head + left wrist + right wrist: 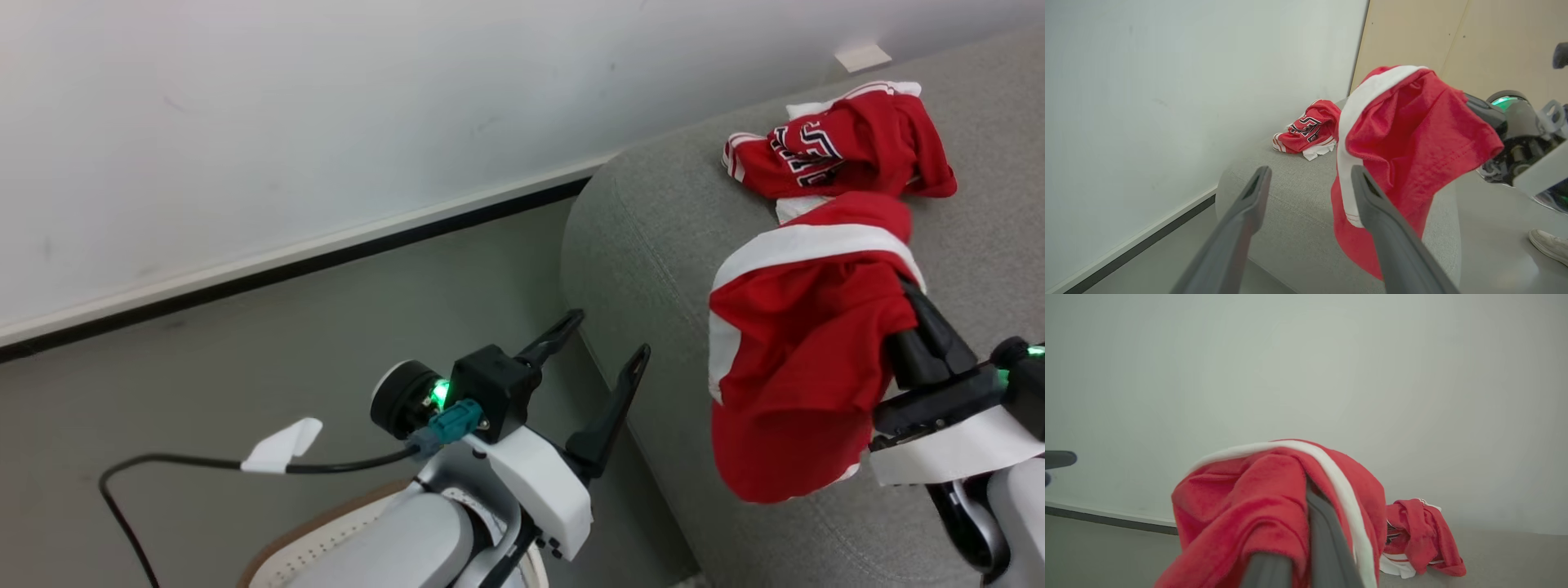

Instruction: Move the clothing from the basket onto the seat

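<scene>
The hanging garment (796, 359) is bright red with one broad white band. The lettered garment (841, 147) is red with thin white stripes and dark-and-white lettering. The seat (653, 237) is plain light grey. The basket (314, 551) is cream, hole-dotted and tan-rimmed.

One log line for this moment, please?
right gripper: holds red garment at seat | left gripper: open, empty | lettered garment: on seat
</scene>
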Robot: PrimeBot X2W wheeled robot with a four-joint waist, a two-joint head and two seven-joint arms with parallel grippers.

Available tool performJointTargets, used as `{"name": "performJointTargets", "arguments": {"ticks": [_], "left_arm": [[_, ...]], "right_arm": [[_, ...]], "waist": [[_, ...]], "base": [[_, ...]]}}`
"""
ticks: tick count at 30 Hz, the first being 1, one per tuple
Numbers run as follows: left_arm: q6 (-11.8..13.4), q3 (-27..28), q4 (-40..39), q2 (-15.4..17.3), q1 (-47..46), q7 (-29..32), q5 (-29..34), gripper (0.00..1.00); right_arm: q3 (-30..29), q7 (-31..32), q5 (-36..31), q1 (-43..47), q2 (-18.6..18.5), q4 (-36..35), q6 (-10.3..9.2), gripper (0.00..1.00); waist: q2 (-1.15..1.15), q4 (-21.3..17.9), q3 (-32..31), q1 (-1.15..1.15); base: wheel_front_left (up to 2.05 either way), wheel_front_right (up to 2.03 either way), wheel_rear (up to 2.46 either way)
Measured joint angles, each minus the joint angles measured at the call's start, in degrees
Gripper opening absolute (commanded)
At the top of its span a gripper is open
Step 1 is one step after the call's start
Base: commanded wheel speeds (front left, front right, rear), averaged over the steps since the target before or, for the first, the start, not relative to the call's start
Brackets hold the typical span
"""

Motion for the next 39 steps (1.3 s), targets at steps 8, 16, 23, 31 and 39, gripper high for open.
{"name": "performJointTargets", "arguments": {"ticks": [8,16,23,31,39], "left_arm": [[-1.5,-0.9,-1.6,0.2,-7.6,3.6,2.8,1.00],[-5.2,-1.1,-3.3,1.0,-19.8,8.0,6.6,1.00],[-5.7,-0.2,-3.7,0.6,-24.7,8.1,8.4,1.00],[-5.0,-0.5,-4.0,-0.6,-24.5,6.2,8.4,1.00],[-2.9,-0.5,-3.4,1.0,-19.6,5.1,7.7,1.00]], "right_arm": [[-10.9,0.0,-0.5,-1.3,2.3,-3.3,0.00,0.00],[-24.9,0.4,-2.5,-20.8,1.2,-1.7,0.00,0.00],[-38.9,4.0,-7.4,-39.5,-5.6,11.6,0.01,0.00],[-57.0,4.7,-23.6,-43.3,-12.7,32.5,0.00,0.00],[-73.7,0.9,-38.6,-39.6,-5.1,42.3,0.00,1.00]], "waist": [[0.00,-0.8,8.5,0.00],[0.00,1.2,22.5,0.02],[0.00,4.3,33.8,0.03],[0.00,10.7,39.4,0.01],[0.00,13.7,39.4,0.01]], "base": [[0.00,0.00,0.00],[0.00,0.00,0.00],[0.00,0.00,0.00],[0.00,0.00,0.00],[0.00,0.00,0.00]]}}
